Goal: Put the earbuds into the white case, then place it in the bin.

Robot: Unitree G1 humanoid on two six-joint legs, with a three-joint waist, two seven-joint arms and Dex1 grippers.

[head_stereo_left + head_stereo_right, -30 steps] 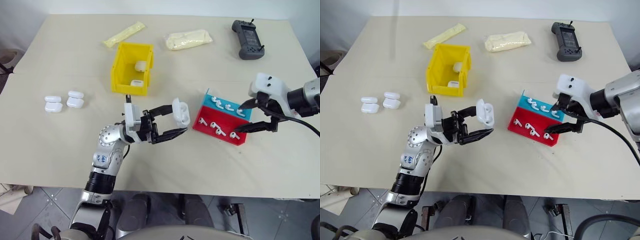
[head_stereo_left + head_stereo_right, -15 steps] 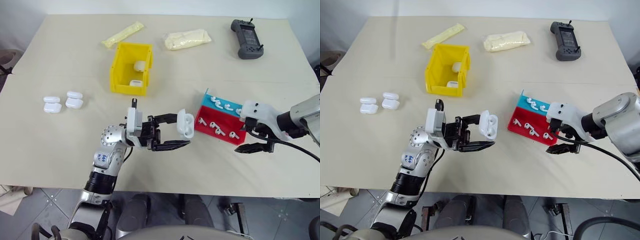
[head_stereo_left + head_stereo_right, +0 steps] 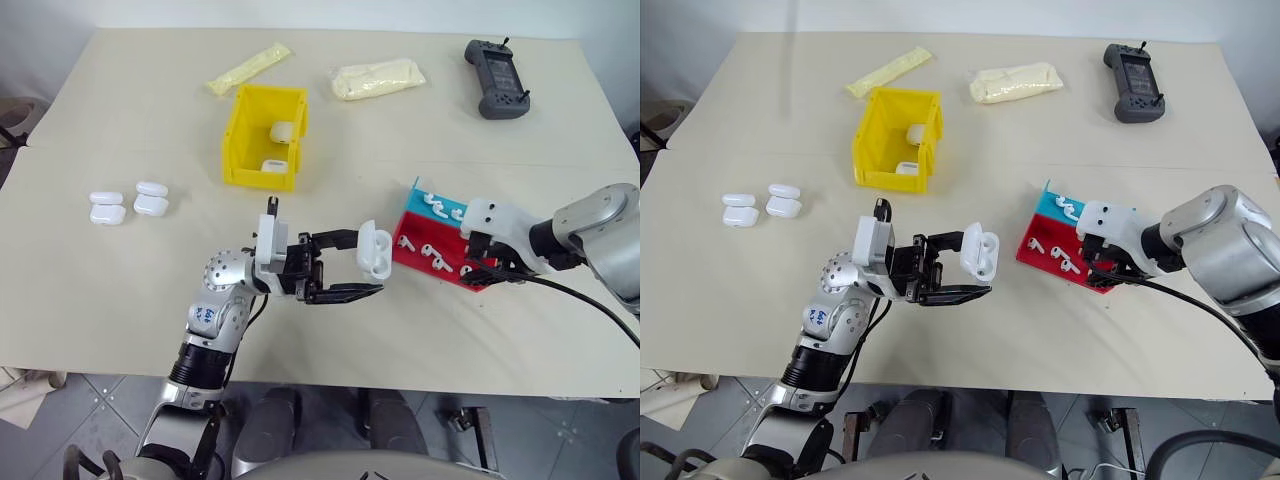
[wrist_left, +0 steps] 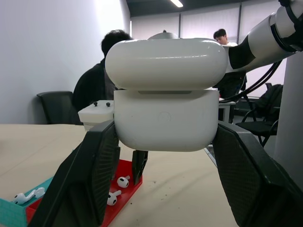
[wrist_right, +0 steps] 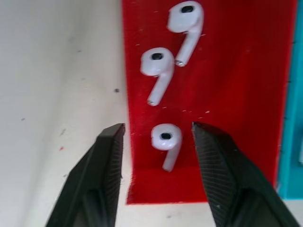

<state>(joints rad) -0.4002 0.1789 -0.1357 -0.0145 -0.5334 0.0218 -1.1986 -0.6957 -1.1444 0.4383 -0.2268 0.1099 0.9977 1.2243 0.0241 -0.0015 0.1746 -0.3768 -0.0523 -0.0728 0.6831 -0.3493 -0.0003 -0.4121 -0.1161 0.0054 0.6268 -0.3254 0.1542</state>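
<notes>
We see the right gripper (image 5: pixel 157 177) has dropped from above the 3 o'clock end of the red-and-teal tray (image 3: pixel 415 262) down onto its red half, its fingers (image 5: pixel 106 161) now narrower and standing either side of one earbud (image 5: pixel 166 139), not touching it. The left gripper (image 3: pixel 362 277) has turned slightly, so the white case (image 3: pixel 374 250) it grips sits a little lower and toward 3 o'clock

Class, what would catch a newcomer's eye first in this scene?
The left gripper holds a white case up over the table's middle. Beside it, the right gripper straddles an earbud in the red tray. Behind stands the yellow bin.
</notes>
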